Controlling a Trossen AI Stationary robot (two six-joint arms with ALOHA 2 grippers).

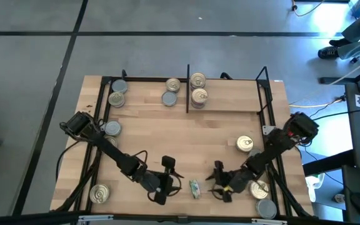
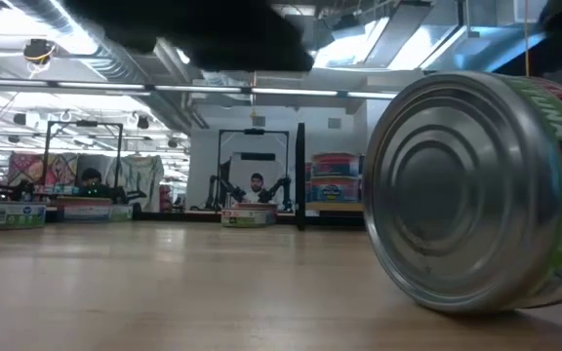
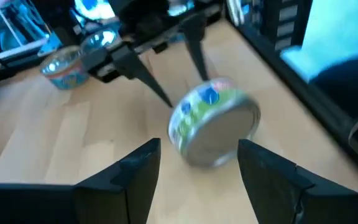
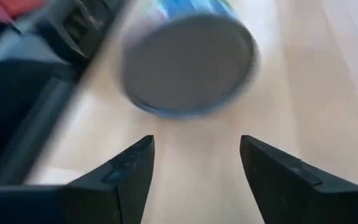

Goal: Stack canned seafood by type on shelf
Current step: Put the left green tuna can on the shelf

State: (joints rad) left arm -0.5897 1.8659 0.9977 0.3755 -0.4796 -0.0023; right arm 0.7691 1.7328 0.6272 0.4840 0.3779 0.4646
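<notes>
Shelf point(image 1: 227, 103) is sitting along the far edge of the tabletop point(image 1: 167, 134), light-wood bay with thin black bars and a black upright divider point(image 1: 187, 87). It is only partly filled: just right of the divider two gold-lid tins point(image 1: 198, 80) are sitting one in front of the other, possibly as stacks, and left of it a gold-lid tin point(image 1: 173, 84) and a grey-lid tin point(image 1: 169, 98) are touching; two more tins point(image 1: 117, 92) are sitting at the far-left corner. By my read sorting is under halfway, since the rest are lying loose: two at mid-left point(image 1: 112, 128), one at near-left point(image 1: 99, 194), a gold-lid one and a grey one at mid-right point(image 1: 245, 144), two at near-right point(image 1: 261, 197). One tuna can point(image 1: 194, 189) is lying on its side at the near edge, between both grippers, green-and-blue label, plain ribbed steel end facing the low camera. Left gripper point(image 1: 169, 177) is hovering just beside it with fingers spread, holding nothing; in the left wrist view the can point(image 3: 215, 121) is sitting ahead of the fingertips, not between them. Right gripper point(image 1: 219, 180) is facing it from the other side, likewise spread and empty, with the can's dull grey end point(image 4: 188, 64) ahead of it. Can needs uprighting before stacking, I'd judge.
</notes>
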